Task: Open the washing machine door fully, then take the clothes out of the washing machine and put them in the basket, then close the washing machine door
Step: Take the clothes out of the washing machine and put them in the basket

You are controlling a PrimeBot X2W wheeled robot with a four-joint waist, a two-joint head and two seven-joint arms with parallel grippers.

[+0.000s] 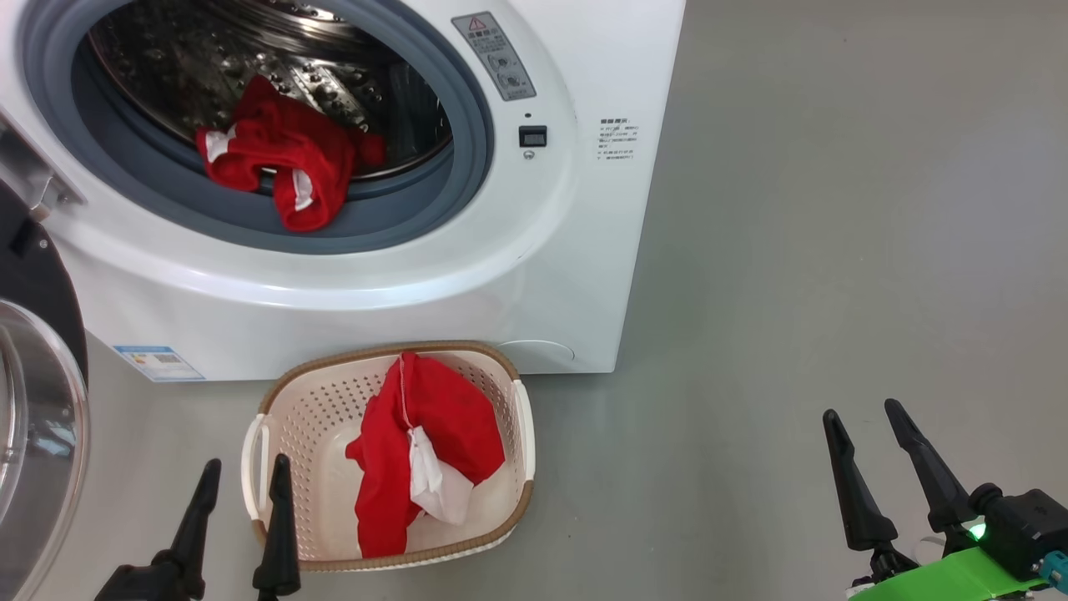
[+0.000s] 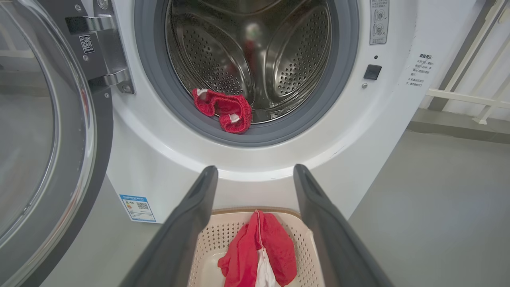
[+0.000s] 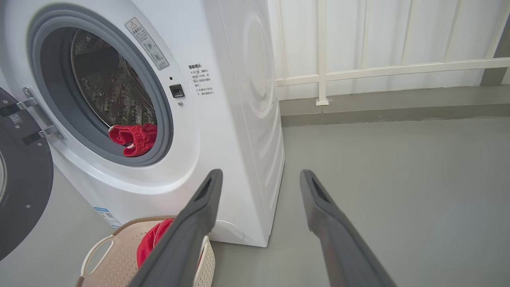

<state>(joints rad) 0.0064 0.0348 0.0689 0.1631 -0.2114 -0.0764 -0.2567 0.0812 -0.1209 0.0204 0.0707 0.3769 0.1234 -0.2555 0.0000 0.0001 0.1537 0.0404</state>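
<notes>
Standing open: washing machine door (image 1: 37,392) | basket (image 1: 309,417) before washing machine (image 1: 542,275) | railing (image 3: 378,69) beyond

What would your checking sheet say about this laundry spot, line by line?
Surface: grey floor; the basket stands on it in front of the washing machine.
Job's things: washing machine door open, swung to the left; one red garment lies at the front of the drum, hanging over the gasket; a red-and-white garment lies in the basket.
Clutter: nothing seen.
Grippers: left gripper open, empty, by the basket's left side; right gripper open, empty, over bare floor.
Cables: nothing seen.
Surroundings: white railing runs beyond the washing machine.
</notes>
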